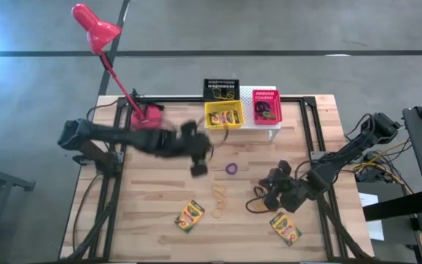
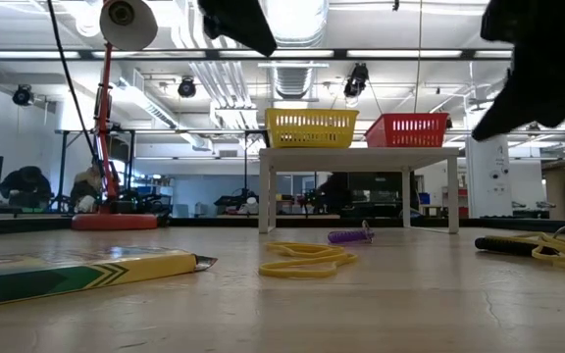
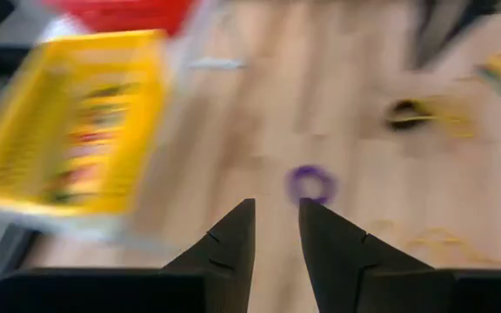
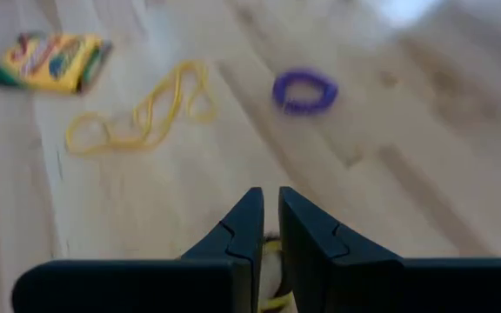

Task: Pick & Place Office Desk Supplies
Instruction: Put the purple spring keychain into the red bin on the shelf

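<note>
The wooden desk [image 1: 160, 198] fills the high view, with the red desk lamp [image 1: 97, 29] rising from its base at the back left. At the back edge stands the white riser [image 1: 249, 94], carrying the yellow basket [image 1: 223, 114] with a crayon box inside and the pink-red basket [image 1: 267, 106]; the black basket [image 1: 220, 89] sits just behind the yellow one.

The left arm reaches in from the left edge, and the left gripper [image 1: 199, 160] hangs above the desk just in front of the yellow basket, jaws slightly spread with nothing between them. The right arm comes in from the right edge; the right gripper [image 1: 272, 192] is low near the front right, fingers [image 4: 252, 228] nearly pressed together, something yellow just visible between them, though what it is cannot be told.

One crayon box [image 1: 190, 215] lies near the front edge, another [image 1: 286, 227] toward the front right corner. Tan rubber bands [image 1: 219, 198] lie between the grippers, and the purple ring [image 1: 231, 168] rests mid-desk beside the left gripper.
</note>
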Motion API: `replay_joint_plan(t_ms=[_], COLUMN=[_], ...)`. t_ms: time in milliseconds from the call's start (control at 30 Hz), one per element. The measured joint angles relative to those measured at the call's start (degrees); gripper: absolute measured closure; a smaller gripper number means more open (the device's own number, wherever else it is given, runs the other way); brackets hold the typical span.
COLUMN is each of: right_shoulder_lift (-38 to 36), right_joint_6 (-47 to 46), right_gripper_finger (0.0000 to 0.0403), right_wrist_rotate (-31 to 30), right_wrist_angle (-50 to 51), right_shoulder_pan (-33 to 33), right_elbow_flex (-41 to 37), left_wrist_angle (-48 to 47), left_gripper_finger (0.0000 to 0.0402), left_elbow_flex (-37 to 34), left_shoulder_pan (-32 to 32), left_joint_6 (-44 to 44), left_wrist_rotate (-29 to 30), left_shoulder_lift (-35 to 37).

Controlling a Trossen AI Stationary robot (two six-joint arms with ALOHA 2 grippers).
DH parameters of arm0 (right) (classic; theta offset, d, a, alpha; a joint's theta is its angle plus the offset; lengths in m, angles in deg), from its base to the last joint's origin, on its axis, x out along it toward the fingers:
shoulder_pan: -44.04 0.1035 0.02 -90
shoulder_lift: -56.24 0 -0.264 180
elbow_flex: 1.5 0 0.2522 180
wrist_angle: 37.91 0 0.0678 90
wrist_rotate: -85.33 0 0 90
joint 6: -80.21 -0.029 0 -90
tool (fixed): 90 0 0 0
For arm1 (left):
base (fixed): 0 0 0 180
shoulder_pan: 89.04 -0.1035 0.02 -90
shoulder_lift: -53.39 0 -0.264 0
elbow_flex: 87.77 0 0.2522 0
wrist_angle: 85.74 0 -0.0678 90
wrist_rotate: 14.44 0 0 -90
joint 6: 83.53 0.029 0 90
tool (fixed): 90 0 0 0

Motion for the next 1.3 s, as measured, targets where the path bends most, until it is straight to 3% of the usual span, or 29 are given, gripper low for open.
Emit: replay_joint_plan(t_ms=[133, 233, 400, 567, 667, 833, 1100, 1300], right_shoulder_lift=[0.7, 2.3, 8.1, 15.4, 19.2, 25.4, 28.4, 27.3], right_joint_6=[-1.4, 2.6, 13.6, 30.9, 41.0, 47.2, 49.7, 47.8], right_gripper_finger=[0.0351, 0.0326, 0.0274, 0.0233, 0.0222, 0.0224, 0.0255, 0.0304], right_wrist_rotate=[2.5, 2.7, 2.2, 3.3, 11.5, 24.3, 25.6, 27.2], right_wrist_angle=[-4.8, -12.8, -24.2, -31.5, -33.0, -32.6, -26.4, -20.7], right_shoulder_pan=[0.0, -0.7, -5.7, -13.5, -18.5, -25.9, -29.3, -29.2], right_elbow_flex=[-2.9, -4.3, -4.5, -2.6, -0.4, 4.3, 8.2, 8.6], left_wrist_angle=[17.0, 29.8, 51.8, 68.1, 71.9, 72.2, 72.1, 72.0], left_gripper_finger=[0.0308, 0.0308, 0.0308, 0.0308, 0.0308, 0.0308, 0.0308, 0.0308], left_elbow_flex=[-12.6, -20.9, -33.5, -42.5, -45.2, -45.8, -45.3, -45.7], left_shoulder_pan=[7.7, 11.7, 14.1, 13.3, 12.4, 12.0, 12.0, 12.0], left_joint_6=[0.3, 2.4, -0.8, -6.3, -8.6, -8.9, -8.9, -8.9], left_wrist_rotate=[0.6, 0.6, 0.6, 0.6, 0.9, 1.0, 1.0, 1.0], left_shoulder_lift=[1.8, 1.7, 1.6, 1.6, 1.6, 1.6, 1.6, 1.6])
